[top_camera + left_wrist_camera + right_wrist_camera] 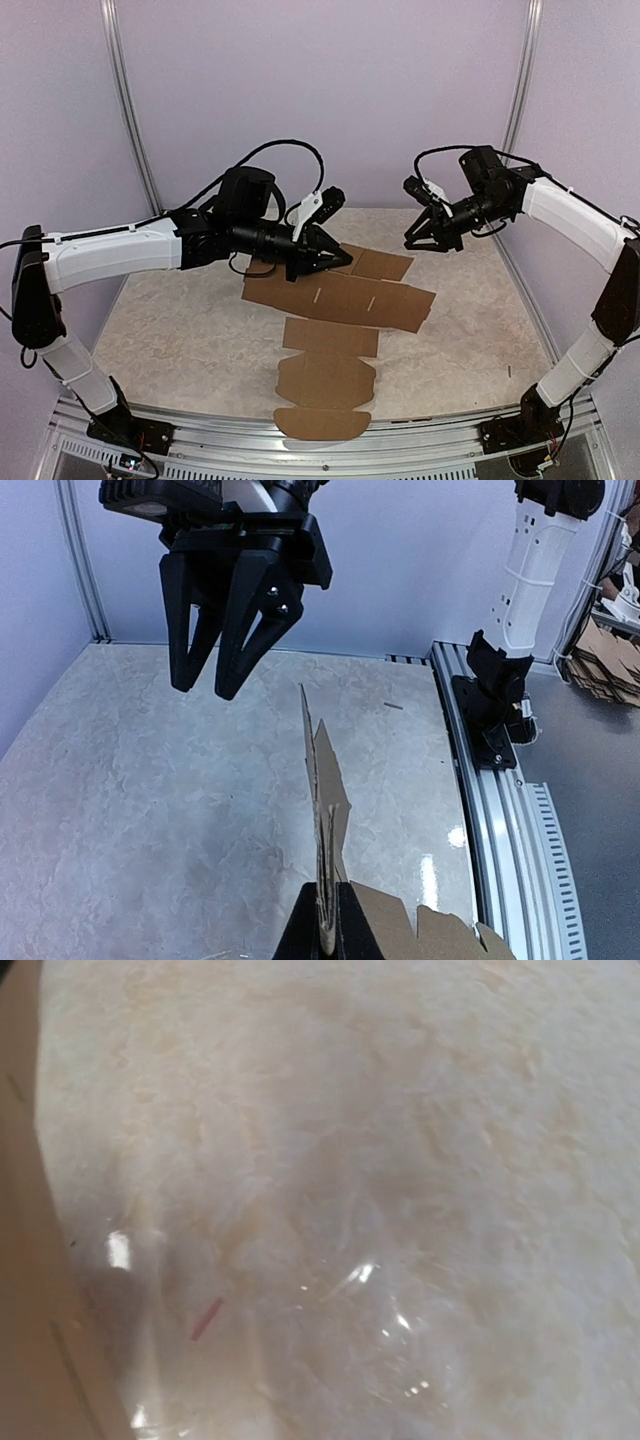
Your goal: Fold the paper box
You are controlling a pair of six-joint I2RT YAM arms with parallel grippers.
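The paper box (pixel 345 300) is not yet a box: it hangs as an open die-cut sheet from the left claw, above the surface (pixel 180 340). Its long axis hangs down from the left claw to a rounded tab at the bottom. A wide band of panels crosses that axis near the far end. One more panel reaches beyond the band, off to the right.

The left claw (pixel 335 262) comes in from the left and is pressed together on the cardboard at the far side of that band. Its own wrist view shows the sheet edge-on, clamped between the two fingers and running forward from them. The held edge is raised well off the surface.

The right claw (pixel 422 240) hangs in the air just beyond and to the right of the far right-hand panel, apart from the cardboard. Its fingers are slightly spread and hold nothing. Its wrist view is blurred, giving only pale surface with a strip of brown card along the left edge.

So the sheet hangs down and to the left of the right claw, and the far right-hand panel is its closest part. With the left arm busy anchoring, the right arm is the free one and the nearer to those right-side panels. A first fold there would probably call for it to drop leftward onto that panel.
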